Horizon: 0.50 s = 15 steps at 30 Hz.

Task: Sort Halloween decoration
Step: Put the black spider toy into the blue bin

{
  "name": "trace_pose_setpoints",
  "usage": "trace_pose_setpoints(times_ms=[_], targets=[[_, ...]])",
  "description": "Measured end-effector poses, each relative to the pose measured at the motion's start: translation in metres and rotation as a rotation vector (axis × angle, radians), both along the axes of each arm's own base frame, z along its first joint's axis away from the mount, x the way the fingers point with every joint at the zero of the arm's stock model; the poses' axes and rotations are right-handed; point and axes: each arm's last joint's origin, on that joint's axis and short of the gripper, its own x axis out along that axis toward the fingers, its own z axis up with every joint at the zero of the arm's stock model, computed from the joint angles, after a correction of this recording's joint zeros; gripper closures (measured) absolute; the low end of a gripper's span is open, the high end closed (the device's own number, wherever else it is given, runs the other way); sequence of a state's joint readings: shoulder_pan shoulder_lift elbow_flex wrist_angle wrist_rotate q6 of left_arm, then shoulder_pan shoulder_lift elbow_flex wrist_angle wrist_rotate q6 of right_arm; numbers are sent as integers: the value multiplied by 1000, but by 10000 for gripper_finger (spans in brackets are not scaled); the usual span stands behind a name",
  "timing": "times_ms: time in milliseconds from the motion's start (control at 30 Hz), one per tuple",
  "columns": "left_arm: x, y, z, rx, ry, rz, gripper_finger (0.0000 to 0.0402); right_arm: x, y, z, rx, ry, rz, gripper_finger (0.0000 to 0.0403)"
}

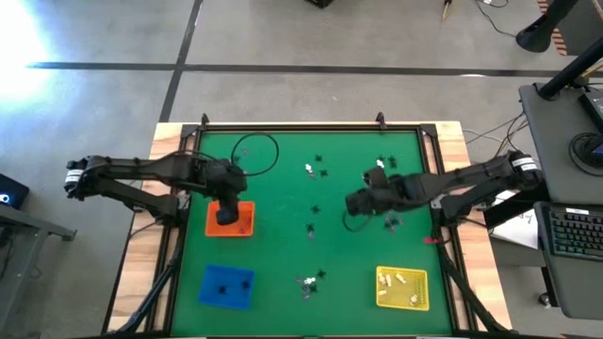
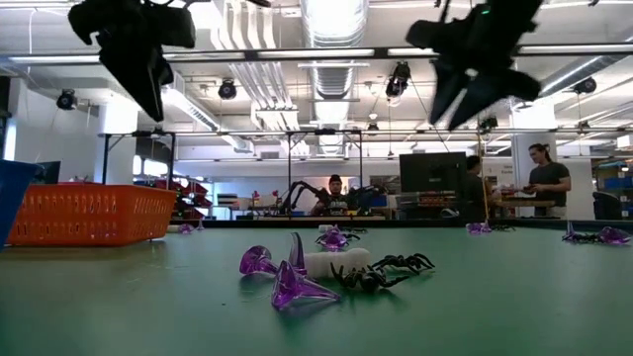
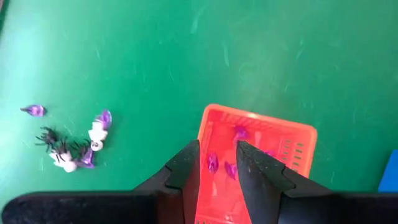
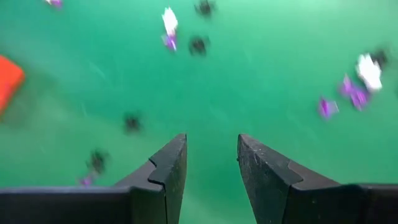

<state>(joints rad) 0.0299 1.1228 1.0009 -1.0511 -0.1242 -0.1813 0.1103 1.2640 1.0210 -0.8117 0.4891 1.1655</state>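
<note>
1. Purple trinkets (image 3: 212, 163) lie inside the orange tray (image 3: 292, 146), and the left end effector (image 3: 217, 163) hangs directly above that tray with its fingers a narrow gap apart and nothing between them. My judgement is that this is a drop-off into the tray.
2. To do the step well, the left arm should lift straight up clear of the tray wall before swinging toward the next piece, so the light basket is not dragged or tipped.
3. The right end effector (image 4: 211, 163) hovers above the middle of the bench, to the right of centre in the high view, fingers parted and empty. A good next pick for it would be a lone piece, approached vertically with the fingers straddling it.
4. The Halloween decoration (image 1: 314, 170) is mostly loose on the mat: white, black and purple bits scattered over the centre and right, and a mixed clump (image 3: 74, 146) near the front edge that would need separating by colour.
5. Some pieces already sit in the blue tray (image 1: 226, 286) and the yellow tray (image 1: 402, 288), both near the front of the bench.
6. The bench (image 1: 283, 202) is covered in a smooth green mat with a wooden border; small pieces may slide on it when nudged.
7. Beyond it, the low view shows a workshop with ceiling ducts, monitors and people (image 2: 546, 181) standing at far desks.
</note>
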Motion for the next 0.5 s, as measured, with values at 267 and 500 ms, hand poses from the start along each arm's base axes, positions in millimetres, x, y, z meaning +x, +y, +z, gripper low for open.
trace_pose_setpoints(times_ms=[267, 500], targets=[[-5, 0, 0, -1, 22, -1, 315, 17, -65, 10, 5, -133, 61, 268], [-6, 0, -1, -7, 39, 18, 315, 29, -110, 5, -24, -191, 187, 268]])
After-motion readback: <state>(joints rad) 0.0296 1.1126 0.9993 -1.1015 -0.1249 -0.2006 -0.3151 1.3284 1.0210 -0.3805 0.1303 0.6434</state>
